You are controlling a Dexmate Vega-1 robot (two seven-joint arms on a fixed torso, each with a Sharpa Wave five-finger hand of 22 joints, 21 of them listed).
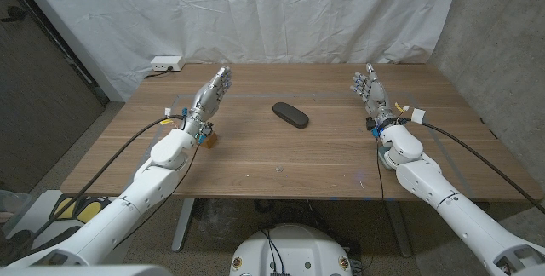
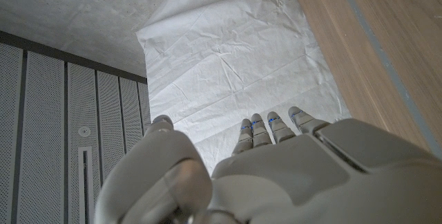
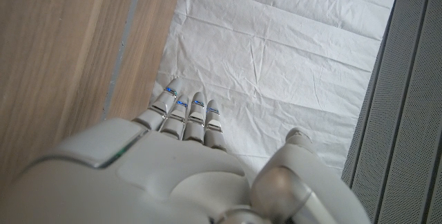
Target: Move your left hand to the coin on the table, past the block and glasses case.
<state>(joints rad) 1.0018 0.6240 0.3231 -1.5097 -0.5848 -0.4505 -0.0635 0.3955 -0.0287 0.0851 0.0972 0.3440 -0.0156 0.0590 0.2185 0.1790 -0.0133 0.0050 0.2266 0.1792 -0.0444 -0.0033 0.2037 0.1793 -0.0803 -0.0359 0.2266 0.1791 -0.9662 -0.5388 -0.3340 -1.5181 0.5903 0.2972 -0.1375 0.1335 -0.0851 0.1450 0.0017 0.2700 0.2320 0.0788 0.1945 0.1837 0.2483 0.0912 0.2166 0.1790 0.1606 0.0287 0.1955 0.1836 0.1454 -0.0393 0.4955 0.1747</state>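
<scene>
Near mid-table, a dark glasses case lies apart from the open, empty left hand [image 1: 210, 94].

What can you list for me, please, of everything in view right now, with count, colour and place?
Case: one, black, lying at the table's middle, towards the far side.
Coin: one tiny speck, colour unclear, nearer the front edge, below the case.
Block: one, tan, partly hidden beside the left wrist.
Table: one, brown wood.
Sheet: one, white, hung behind the table.
Power strip: one, white, on the table's far left corner.
Left hand: one, grey, open, fingers together, over the table's left side.
Right hand: one, grey, open, over the table's right side.
</scene>
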